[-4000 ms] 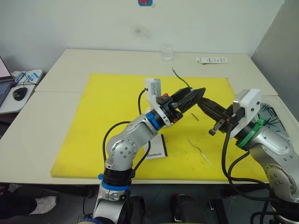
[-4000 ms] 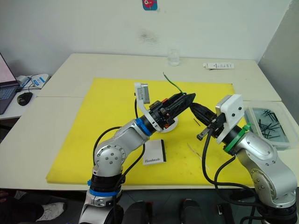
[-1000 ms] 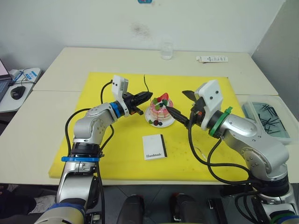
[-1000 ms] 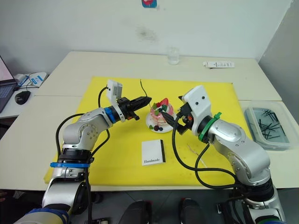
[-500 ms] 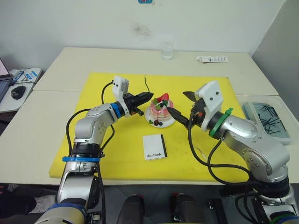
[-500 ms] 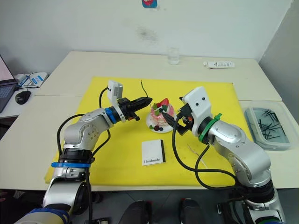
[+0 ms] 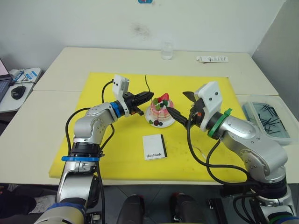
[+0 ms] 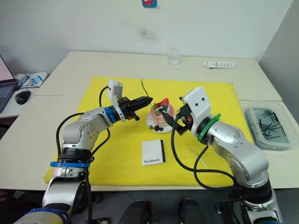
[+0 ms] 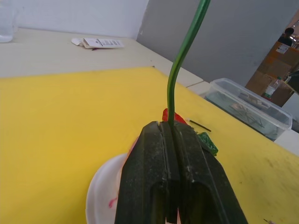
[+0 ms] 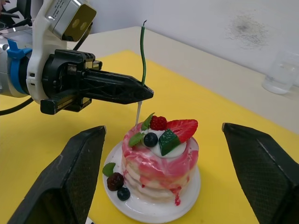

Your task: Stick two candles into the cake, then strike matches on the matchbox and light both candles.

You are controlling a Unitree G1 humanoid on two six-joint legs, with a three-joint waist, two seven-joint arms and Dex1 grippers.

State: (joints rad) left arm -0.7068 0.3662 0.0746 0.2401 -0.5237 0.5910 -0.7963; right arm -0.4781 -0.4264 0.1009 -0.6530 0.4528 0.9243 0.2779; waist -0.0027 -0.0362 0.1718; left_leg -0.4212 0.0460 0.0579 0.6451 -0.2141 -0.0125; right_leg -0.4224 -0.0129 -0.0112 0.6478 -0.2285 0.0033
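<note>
Since four seconds ago both arms have drawn apart, uncovering the small round pink layered cake [image 7: 160, 108] on its white plate [image 7: 161, 123]. Now the left gripper [image 7: 149, 95] is clamped on a thin, wavy green candle [image 10: 143, 44], held upright just beside the cake's left edge. On the cake's right side the right gripper [image 7: 179, 104] has its black fingers [image 10: 79, 168] spread wide. Nearer the robot on the yellow mat [image 7: 103, 149], the flat white matchbox [image 7: 154, 147] lies apart from the plate.
</note>
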